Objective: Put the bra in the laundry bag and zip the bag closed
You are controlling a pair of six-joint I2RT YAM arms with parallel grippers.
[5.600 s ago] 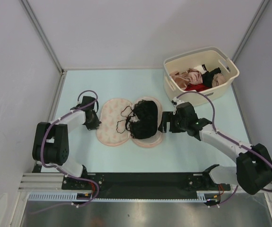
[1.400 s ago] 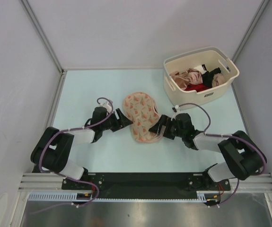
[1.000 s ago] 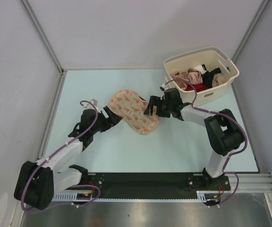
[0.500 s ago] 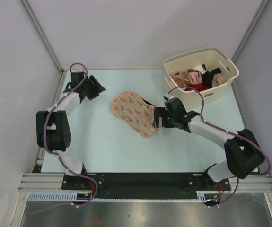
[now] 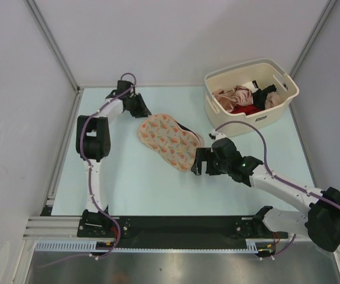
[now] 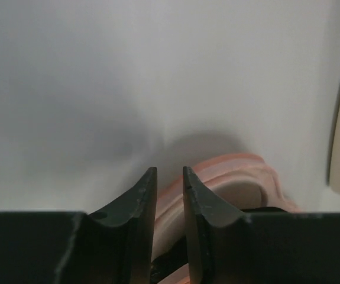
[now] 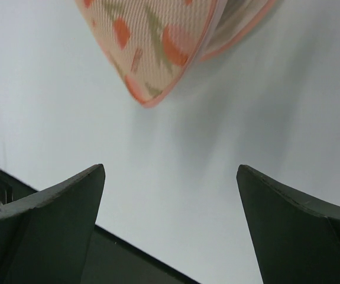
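peach printed bean-shaped laundry bag (image 5: 168, 141) folded over; left gripper (image 5: 141, 107) far-left of it, narrow, empty; right gripper (image 5: 198, 161) near-right, wide; cream plastic basket (image 5: 243, 120) label (image 5: 261, 118) unreadable

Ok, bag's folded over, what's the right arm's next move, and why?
Probably ease the open right gripper forward to pinch the bag at its near tip: that tip is close by, and the left gripper sits at the far end.

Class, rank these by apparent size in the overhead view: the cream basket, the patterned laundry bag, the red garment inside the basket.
1. cream basket
2. laundry bag
3. red garment, only partly visible
Clear gaps; no ties.
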